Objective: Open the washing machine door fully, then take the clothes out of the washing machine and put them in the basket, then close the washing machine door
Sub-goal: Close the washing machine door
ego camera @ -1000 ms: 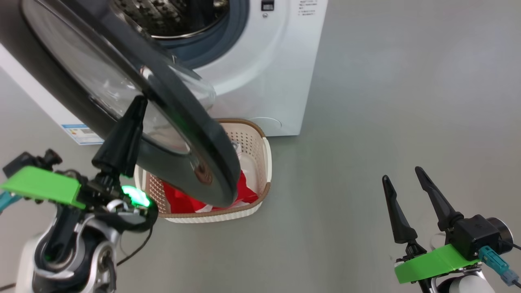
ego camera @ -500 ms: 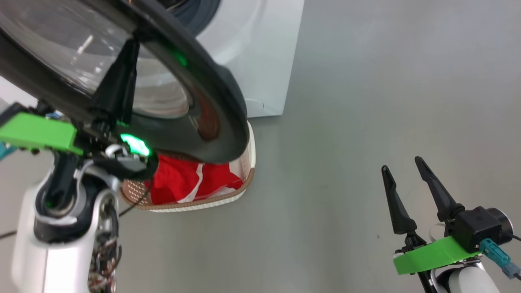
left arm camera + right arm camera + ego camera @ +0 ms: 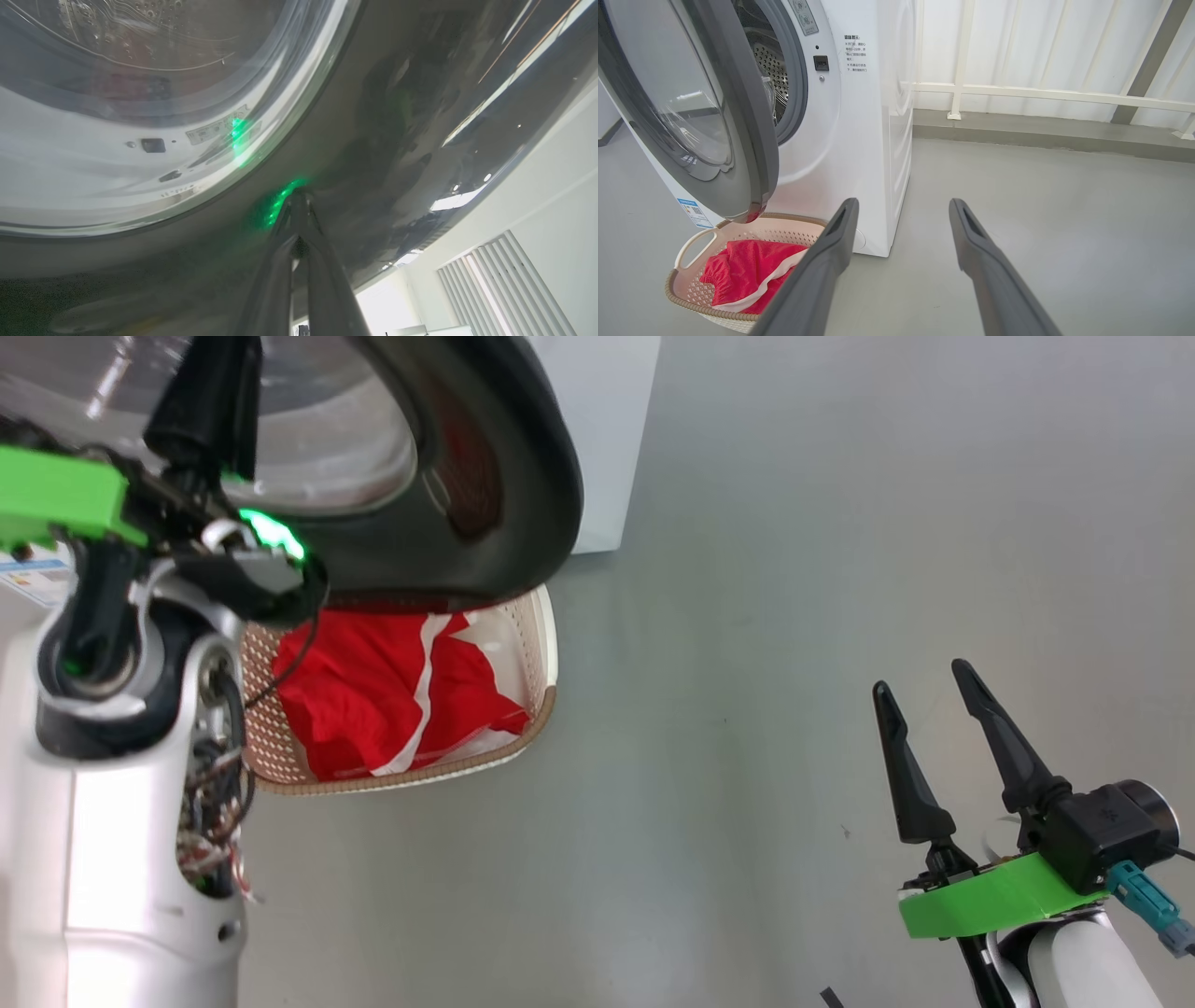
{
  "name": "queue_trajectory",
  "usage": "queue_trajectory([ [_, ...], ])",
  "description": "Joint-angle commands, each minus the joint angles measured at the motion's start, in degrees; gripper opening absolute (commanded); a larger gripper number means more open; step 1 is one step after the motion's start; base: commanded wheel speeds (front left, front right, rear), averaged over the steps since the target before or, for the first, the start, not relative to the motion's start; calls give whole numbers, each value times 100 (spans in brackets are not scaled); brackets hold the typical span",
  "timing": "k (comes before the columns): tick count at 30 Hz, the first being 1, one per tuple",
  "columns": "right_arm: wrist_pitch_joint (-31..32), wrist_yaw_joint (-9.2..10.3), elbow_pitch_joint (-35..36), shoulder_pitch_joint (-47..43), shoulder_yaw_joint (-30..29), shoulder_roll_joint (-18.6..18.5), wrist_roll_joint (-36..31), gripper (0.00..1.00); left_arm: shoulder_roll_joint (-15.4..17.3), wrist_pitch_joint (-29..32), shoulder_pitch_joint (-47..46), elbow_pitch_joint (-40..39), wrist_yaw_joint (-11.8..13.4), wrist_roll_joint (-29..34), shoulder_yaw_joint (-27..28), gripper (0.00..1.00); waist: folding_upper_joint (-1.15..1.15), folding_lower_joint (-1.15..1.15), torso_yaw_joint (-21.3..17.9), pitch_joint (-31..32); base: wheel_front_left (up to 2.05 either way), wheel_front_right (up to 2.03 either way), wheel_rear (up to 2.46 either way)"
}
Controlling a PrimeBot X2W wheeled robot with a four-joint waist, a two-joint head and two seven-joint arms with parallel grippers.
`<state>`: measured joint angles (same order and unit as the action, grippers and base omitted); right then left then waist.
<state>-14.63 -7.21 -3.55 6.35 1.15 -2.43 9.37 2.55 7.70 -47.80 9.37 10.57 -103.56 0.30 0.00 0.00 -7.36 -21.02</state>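
Hands sit nearest. The right hand (image 3: 922,679) hangs over bare floor (image 3: 840,523) with its fingers spread wide and empty, well apart from the machine. The left hand (image 3: 298,200) has its two fingers pinched together on nothing, their tips touching the glossy black rim of the washing machine door (image 3: 504,476), just outside the glass bowl.

Beyond the left arm, the basket (image 3: 546,663) stands on the floor just in front of the washing machine (image 3: 868,140), and the clothes (image 3: 373,691) lie bunched inside it, red with a white band. The door's lower edge hangs over the basket's far end without appearing to touch it.

Farther back, the right wrist view shows the door about half swung. The slice of drum (image 3: 773,70) that shows is bare steel; the rest is hidden.

With the clothes in the basket, the step in hand looks like the last one, closing the door. The next move calls for a steady push with the left fingertips along the door's arc towards the opening until the latch catches. The rim is smooth and curved, so the tips could slide off.
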Motion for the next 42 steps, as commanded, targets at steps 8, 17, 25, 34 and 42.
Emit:
queue_trajectory([
  [8, -36, -28, 194, 157, 113, -44, -11, 100, 224, -16, -674, 413, -155, 199, 78, 0, 0, 0, -72, -186, 0, 0, 0],
  [17, -37, -28, 190, 223, 110, -44, -31, 100, 270, 139, -1030, 936, -302, 281, -29, 0, 0, 0, -86, -183, 0, 0, 0],
  [25, -37, -28, 144, 254, -81, -44, -51, 100, 312, 337, -666, 1055, -259, 320, -151, 17, 0, 0, 6, 56, 0, 0, 0],
  [34, -37, -28, 38, 167, -205, -44, -40, 100, 917, 46, 512, 512, -554, 1353, -566, 100, 0, 0, 169, 621, 0, 0, 0],
  [42, -37, -28, -55, -44, -260, -44, -24, 100, 1769, -963, 1433, -20, -725, 3312, -1188, 100, 0, 0, 273, 1123, 0, 0, 0],
])
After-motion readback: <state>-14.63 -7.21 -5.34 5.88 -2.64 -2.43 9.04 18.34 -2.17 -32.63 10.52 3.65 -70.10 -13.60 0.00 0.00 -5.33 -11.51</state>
